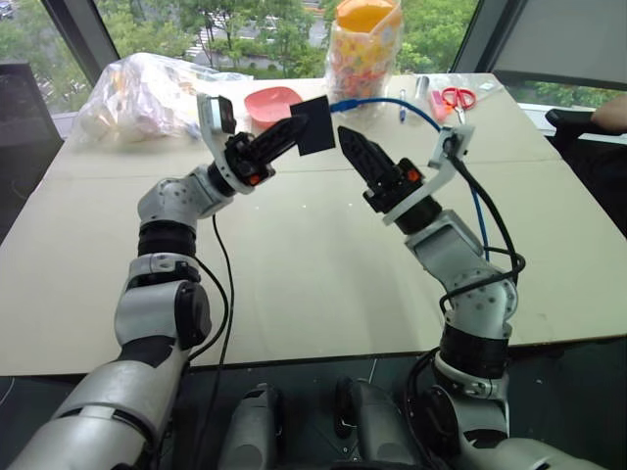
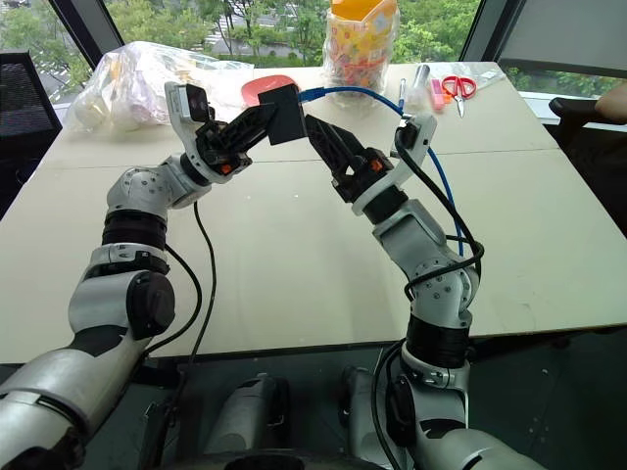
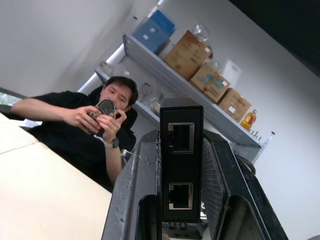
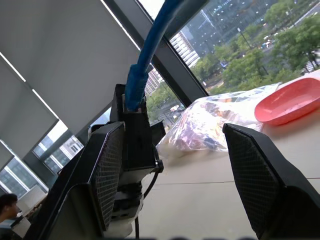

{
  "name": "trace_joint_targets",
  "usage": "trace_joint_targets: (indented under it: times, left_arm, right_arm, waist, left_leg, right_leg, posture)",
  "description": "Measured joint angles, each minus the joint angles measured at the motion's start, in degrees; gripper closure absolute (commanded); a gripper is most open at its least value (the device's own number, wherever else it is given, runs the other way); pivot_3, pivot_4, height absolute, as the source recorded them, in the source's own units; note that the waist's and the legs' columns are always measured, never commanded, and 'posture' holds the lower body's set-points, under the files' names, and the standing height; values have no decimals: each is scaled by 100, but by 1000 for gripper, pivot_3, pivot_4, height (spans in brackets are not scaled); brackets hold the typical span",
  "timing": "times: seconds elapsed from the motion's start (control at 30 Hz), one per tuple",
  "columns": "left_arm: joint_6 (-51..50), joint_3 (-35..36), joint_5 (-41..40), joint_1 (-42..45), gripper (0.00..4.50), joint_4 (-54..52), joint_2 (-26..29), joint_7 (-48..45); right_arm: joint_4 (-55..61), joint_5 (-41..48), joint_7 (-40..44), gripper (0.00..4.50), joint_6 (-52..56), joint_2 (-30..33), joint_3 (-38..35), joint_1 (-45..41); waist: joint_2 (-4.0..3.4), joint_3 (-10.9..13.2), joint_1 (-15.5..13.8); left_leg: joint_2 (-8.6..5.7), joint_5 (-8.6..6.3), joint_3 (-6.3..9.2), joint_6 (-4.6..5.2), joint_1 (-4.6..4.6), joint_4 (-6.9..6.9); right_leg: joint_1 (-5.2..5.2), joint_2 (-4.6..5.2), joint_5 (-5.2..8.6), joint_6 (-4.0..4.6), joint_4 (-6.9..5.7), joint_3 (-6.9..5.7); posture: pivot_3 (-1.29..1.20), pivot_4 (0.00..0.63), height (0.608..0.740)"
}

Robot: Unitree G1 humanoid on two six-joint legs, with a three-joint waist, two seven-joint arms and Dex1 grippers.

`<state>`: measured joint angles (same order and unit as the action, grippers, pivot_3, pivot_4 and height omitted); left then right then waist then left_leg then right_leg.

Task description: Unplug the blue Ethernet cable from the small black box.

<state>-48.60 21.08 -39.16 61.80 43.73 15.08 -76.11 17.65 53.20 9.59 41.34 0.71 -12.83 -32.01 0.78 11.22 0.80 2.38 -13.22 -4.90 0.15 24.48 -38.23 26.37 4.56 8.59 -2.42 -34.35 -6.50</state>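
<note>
Left eye view: the left gripper [image 1: 294, 129] holds the small flat matte-black square box [image 1: 313, 124] raised above the far middle of the pale tan surface [image 1: 294, 264], jaws clamped on its faces. Lifting it probably leaves the plugged edge free for the other arm. The thin bright-blue Ethernet cable [image 1: 392, 103] runs from the box's far side over the right arm's wrist and down beside that arm. The right gripper [image 1: 355, 147] sits just beside the box, jaws apart and holding nothing.

Right eye view: the same arrangement; the cable's arc over the right arm reads more clearly here.

Left wrist view: only here do the box's two ports [image 3: 180, 137] show, both empty, on the edge facing this camera. A person in a black shirt sits beyond the surface.

Right wrist view: this alone shows the cable's plug seated in the opposite edge of the box, so it looks not yet unplugged. The wide jaws flank that spot without touching the cable.
</note>
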Motion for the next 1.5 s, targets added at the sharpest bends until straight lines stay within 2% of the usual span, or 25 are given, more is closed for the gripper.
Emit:
trace_joint_targets:
  times: [0.53, 1.1, 1.2, 1.23, 1.3, 1.37, 1.5]
  left_arm:
    - [-236, -157, -239, -311, 4043, -516, -75, 176]
    - [-185, -226, -271, -328, 4043, -509, -80, 220]
    - [-174, -224, -271, -328, 4043, -503, -69, 238]
    - [-173, -224, -271, -328, 4043, -500, -69, 242]
    - [-173, -224, -288, -328, 4043, -500, -69, 237]
    - [-181, -224, -336, -329, 4043, -500, -70, 219]
    - [-182, -231, -380, -330, 4043, -500, -70, 221]
  right_arm:
    - [-112, 163, 116, 1266, -190, 18, 212, -122]
    - [-112, 515, 81, 1266, -291, -44, 213, -180]
    - [-112, 583, 85, 2154, -296, -37, 216, -180]
    - [-112, 602, 89, 2574, -296, -31, 218, -180]
    - [-117, 606, 90, 3728, -295, -9, 225, -179]
    - [-147, 617, 113, 4468, -298, 25, 228, -179]
    - [-148, 654, 140, 4468, -308, 22, 230, -179]
  waist:
    - [0, 0, -3]
    - [0, 0, -3]
    - [0, 0, -3]
    - [0, 0, -3]
    - [0, 0, -5]
    - [0, 0, -3]
    - [0, 0, -3]
  left_leg:
    - [0, 0, 1, 0, 1, 0]
    - [1, 0, 1, 0, 1, 1]
    - [2, -1, 1, 0, 1, 1]
    - [1, -1, 1, 0, 2, 2]
    - [2, -1, 1, 0, 2, 2]
    - [2, -1, 1, 0, 2, 2]
    - [2, -1, 1, 0, 3, 4]
  right_leg:
    - [0, 0, 0, 0, 3, -1]
    - [0, 0, 0, 0, 6, -1]
    - [1, -1, 1, 0, 6, -1]
    - [0, -1, 1, 0, 6, -1]
    - [1, 0, 1, 0, 7, -1]
    - [0, 0, 1, 0, 8, -1]
    - [2, -1, 1, 0, 9, -2]
  posture:
    - [0, 150, 740]
    - [0, 150, 740]
    - [0, 150, 740]
    - [0, 150, 740]
    - [0, 150, 740]
    - [0, 150, 740]
    - [0, 150, 740]
